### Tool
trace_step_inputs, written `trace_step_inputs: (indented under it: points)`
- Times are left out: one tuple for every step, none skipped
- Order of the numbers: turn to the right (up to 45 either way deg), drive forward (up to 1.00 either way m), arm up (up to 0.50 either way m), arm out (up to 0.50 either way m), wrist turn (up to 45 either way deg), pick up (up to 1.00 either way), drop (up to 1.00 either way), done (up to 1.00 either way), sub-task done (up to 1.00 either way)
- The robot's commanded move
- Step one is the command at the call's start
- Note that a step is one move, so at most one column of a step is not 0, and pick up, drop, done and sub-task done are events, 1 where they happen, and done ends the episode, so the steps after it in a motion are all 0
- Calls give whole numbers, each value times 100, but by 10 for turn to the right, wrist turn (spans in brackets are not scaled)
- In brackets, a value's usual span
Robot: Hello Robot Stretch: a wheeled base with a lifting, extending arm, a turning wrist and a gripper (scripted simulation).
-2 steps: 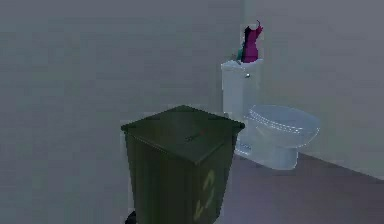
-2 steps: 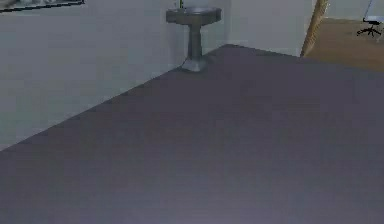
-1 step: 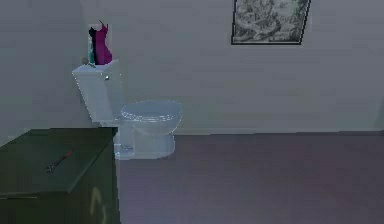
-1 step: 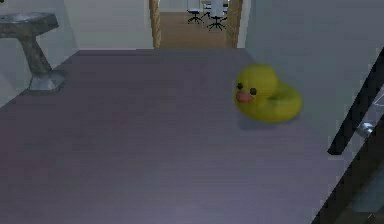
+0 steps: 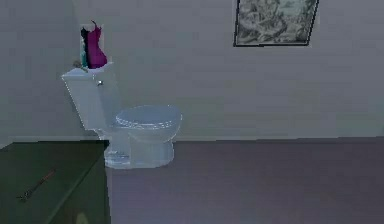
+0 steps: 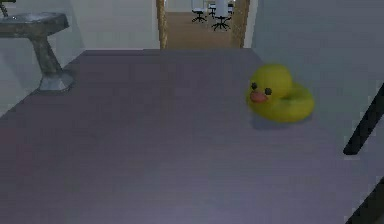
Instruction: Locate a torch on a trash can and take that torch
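Note:
A dark green flat-topped box (image 5: 70, 165) fills the forward view's lower left corner; it may be the trash can. On its top lies a thin, small, stick-like thing (image 5: 38, 186), too small to name.
A white toilet (image 5: 140, 130) stands against the far wall, with a magenta bottle (image 5: 94, 47) on its tank. A framed picture (image 5: 275, 22) hangs at upper right. In the arm side view, a yellow rubber duck (image 6: 280, 96) sits on the floor, a pedestal sink (image 6: 45, 50) stands at upper left, and a doorway (image 6: 205, 22) opens at the top. A dark slanted bar (image 6: 365, 120) crosses the right edge.

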Motion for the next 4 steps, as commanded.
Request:
trace_step_inputs:
  points:
    - [-450,0,0,0,0,0,0,0,0]
    - [-450,0,0,0,0,0,0,0,0]
    - [-360,0,0,0,0,0,0,0,0]
    - [-30,0,0,0,0,0,0,0,0]
